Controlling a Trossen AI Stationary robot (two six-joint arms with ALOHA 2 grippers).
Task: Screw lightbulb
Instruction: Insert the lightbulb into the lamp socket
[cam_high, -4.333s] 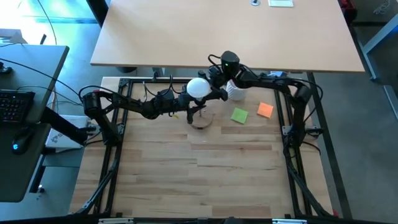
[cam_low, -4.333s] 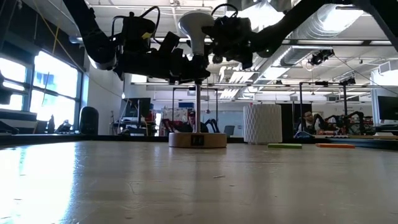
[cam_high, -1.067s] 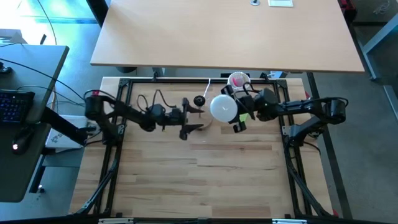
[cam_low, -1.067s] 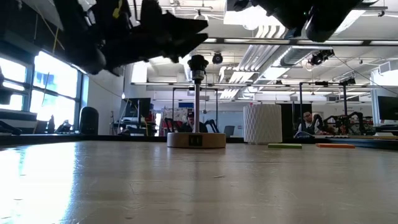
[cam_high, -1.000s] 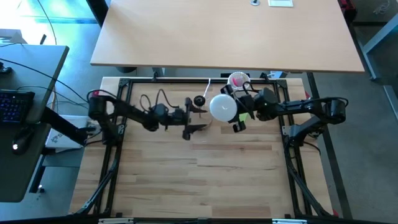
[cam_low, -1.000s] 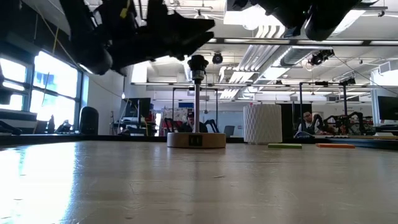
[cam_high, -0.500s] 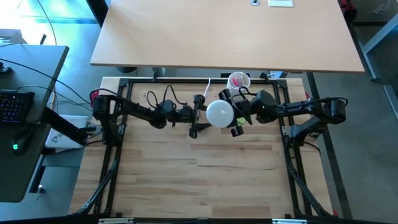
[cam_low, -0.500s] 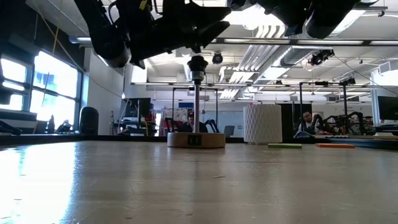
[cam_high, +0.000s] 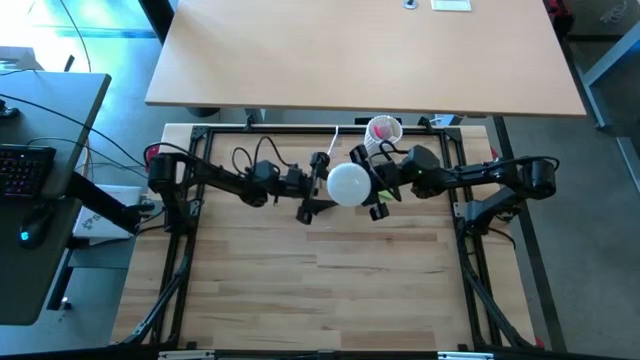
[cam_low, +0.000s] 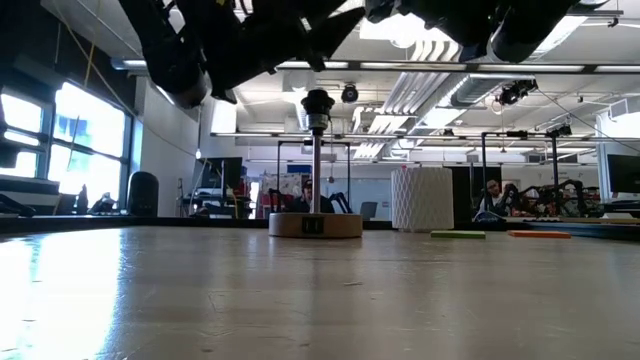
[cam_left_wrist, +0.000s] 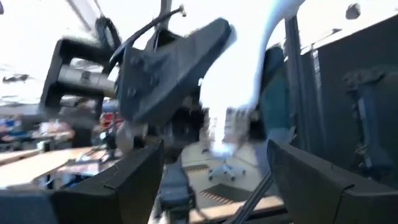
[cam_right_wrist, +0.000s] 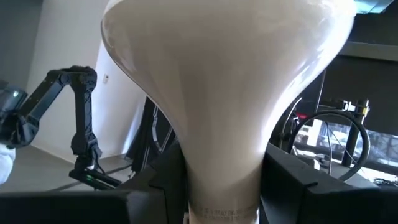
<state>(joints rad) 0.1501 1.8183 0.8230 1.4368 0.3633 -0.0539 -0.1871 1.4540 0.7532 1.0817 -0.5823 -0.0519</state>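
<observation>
Lightbulb (cam_right_wrist: 224, 93), smooth frosted globe tapering, sits between dark fingers (cam_right_wrist: 158, 186).

the lightbulb (cam_right_wrist: 224, 93) is cut off by the right wrist picture's upper edge, and its screw base is hidden between that arm's fingers (cam_right_wrist: 155, 180). in the high view the socket is largely covered by the bulb and the left gripper (cam_high: 318, 190). the left wrist picture is blurred throughout. in the low view both arms are cropped by the upper edge.
</observation>
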